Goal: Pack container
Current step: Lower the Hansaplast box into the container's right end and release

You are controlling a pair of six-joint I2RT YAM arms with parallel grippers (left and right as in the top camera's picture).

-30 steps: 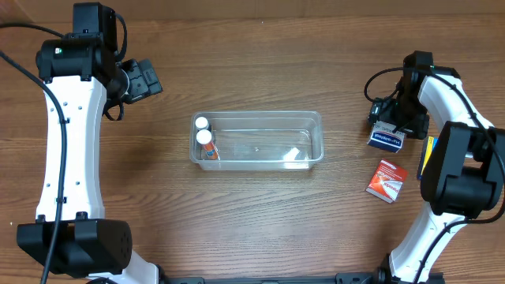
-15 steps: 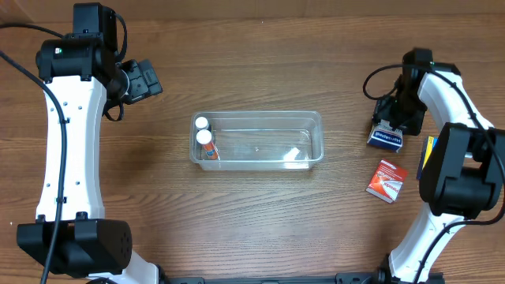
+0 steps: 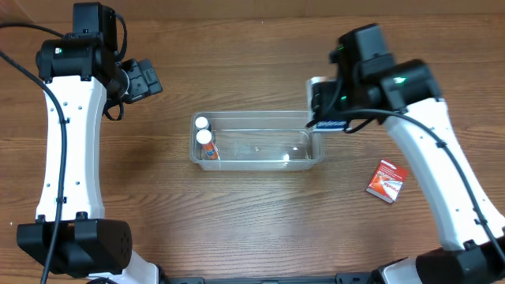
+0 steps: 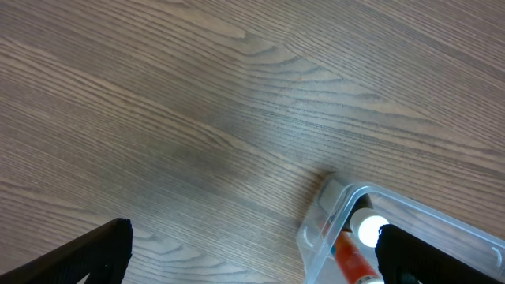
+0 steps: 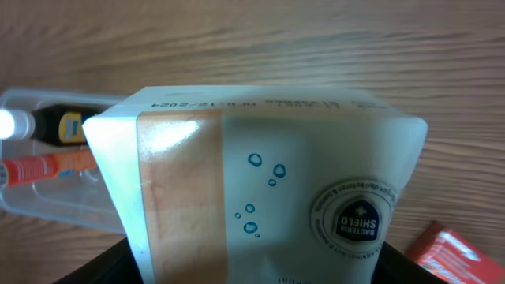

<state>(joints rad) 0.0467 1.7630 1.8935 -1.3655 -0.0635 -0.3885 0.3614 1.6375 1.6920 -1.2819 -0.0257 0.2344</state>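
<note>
The container (image 3: 256,158) is a clear shallow tub at the table's middle; its left corner (image 4: 331,211) shows in the left wrist view. At its left end lie an orange tube (image 3: 207,147) and a white-capped bottle (image 3: 202,123). My right gripper (image 3: 327,106) is shut on a white and blue bandage box (image 5: 260,181) and holds it above the tub's right end; the box's blue edge (image 3: 331,125) and part of a white face show from overhead. My left gripper (image 3: 140,79) stands open, with nothing between its fingers, up and left of the tub.
A small red box (image 3: 387,181) lies flat on the wood to the right of the tub, and its corner (image 5: 458,252) shows in the right wrist view. The tub's left end (image 5: 31,197) with the orange tube (image 5: 47,167) shows behind the held box.
My right gripper shut on the bandage box at the far right, lifted it and carried it left to above the tub's right end. The left arm has not moved.
</note>
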